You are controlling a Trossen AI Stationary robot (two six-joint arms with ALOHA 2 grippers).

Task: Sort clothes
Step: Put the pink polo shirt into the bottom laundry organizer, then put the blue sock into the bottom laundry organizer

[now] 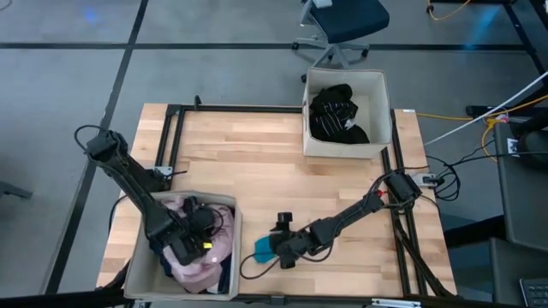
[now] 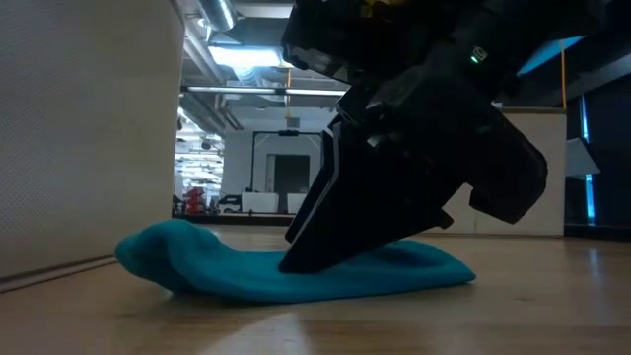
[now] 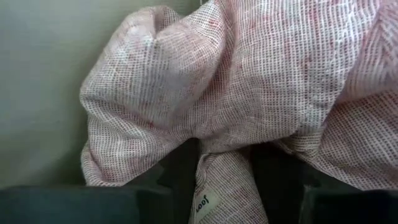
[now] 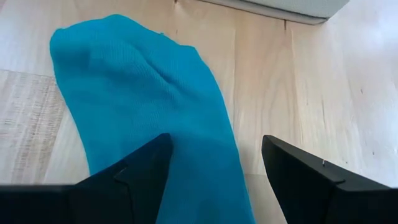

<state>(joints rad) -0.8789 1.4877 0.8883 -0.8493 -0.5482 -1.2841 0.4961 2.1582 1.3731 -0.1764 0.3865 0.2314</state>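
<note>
Teal piece, pale pink garment, beige box.

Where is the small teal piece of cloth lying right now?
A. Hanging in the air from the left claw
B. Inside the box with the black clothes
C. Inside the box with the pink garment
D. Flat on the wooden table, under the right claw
D: the teal cloth lies flat on the bare wooden table, with the open right claw set down over it and not yet closed.
</note>
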